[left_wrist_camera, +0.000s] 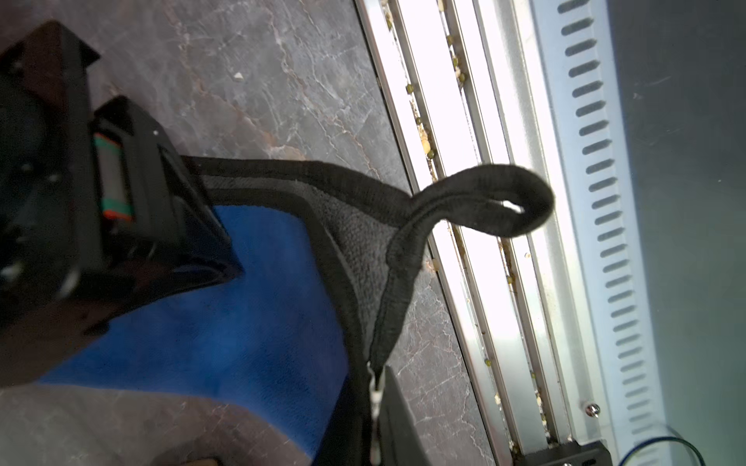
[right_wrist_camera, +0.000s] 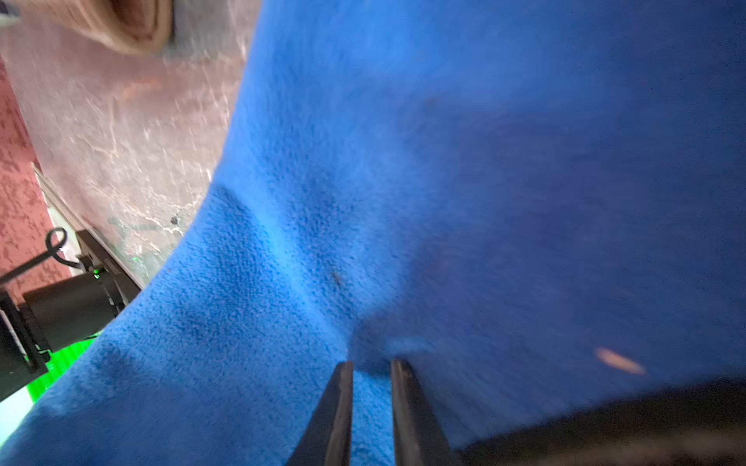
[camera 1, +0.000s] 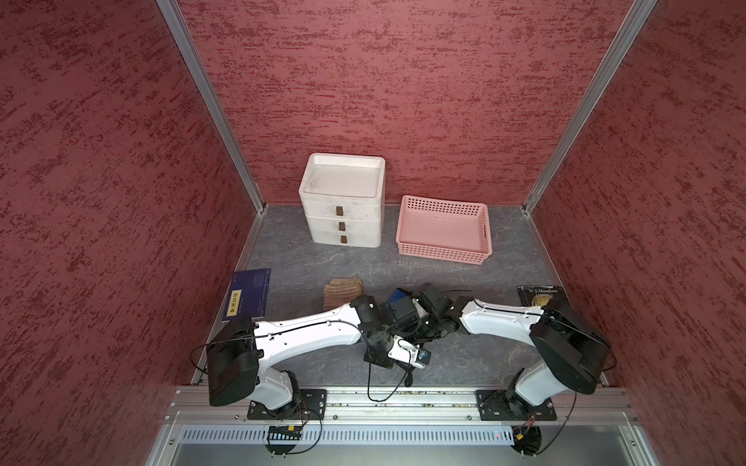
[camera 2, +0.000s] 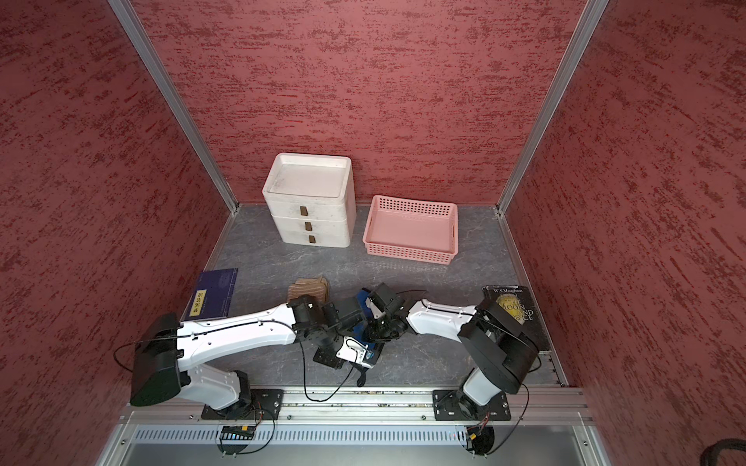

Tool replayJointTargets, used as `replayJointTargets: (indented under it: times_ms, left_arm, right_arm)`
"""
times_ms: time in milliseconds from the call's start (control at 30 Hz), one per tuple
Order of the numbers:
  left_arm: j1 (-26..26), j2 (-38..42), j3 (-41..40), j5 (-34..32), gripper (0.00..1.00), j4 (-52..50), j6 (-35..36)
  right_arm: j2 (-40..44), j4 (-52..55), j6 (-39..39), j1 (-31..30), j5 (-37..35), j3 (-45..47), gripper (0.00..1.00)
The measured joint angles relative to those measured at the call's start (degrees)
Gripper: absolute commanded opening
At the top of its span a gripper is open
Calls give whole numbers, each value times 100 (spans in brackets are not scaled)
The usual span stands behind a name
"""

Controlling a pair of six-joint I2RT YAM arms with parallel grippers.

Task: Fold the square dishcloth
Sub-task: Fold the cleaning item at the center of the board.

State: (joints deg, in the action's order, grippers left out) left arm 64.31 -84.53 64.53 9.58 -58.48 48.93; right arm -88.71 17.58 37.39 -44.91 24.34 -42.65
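The square dishcloth [right_wrist_camera: 403,161] is blue with a black border [left_wrist_camera: 323,226] and a black hanging loop [left_wrist_camera: 484,201]. It is lifted off the grey table between my two wrists, mostly hidden under them in both top views, with a blue patch [camera 1: 399,296] [camera 2: 365,302] showing. My left gripper [left_wrist_camera: 377,375] is shut on the black border just below the loop, which dangles over the front rail [camera 1: 408,379]. My right gripper [right_wrist_camera: 371,365] is part open, its narrow fingertips against the blue pile.
A white three-drawer unit [camera 1: 343,201] and a pink basket [camera 1: 444,230] stand at the back. A folded brown striped cloth [camera 1: 343,288] lies just behind the left wrist. A blue book [camera 1: 248,294] lies at the left, a black book [camera 1: 541,296] at the right.
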Motion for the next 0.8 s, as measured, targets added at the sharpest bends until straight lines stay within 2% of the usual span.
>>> replayJointTargets:
  times_ms: [133,200,300,433,667,800]
  left_arm:
    - [-308,-289,662,42,9,-245,160]
    - [-463,-514,887,57,9,-286,249]
    - [-704,-859,1086,96,10,-407,413]
    - [-940,-1200,1320,164,10,-468,636]
    - [-1226,-1488,1606,280,10,-269,1012]
    - [-1375,-1786,1687,247,10,260,1093]
  right_arm:
    - [866,236,-153,767,-63,-26,16]
    - [778,181,-205,1062,-63,-127,14]
    - [146,7,-221,1189,-24,-59,14]
    - [-142,-46,-225,1281,109,136,13]
    - [-81,-162,-229,1541,293,236,10]
    - [599,-42,-201,2026,299,411,9]
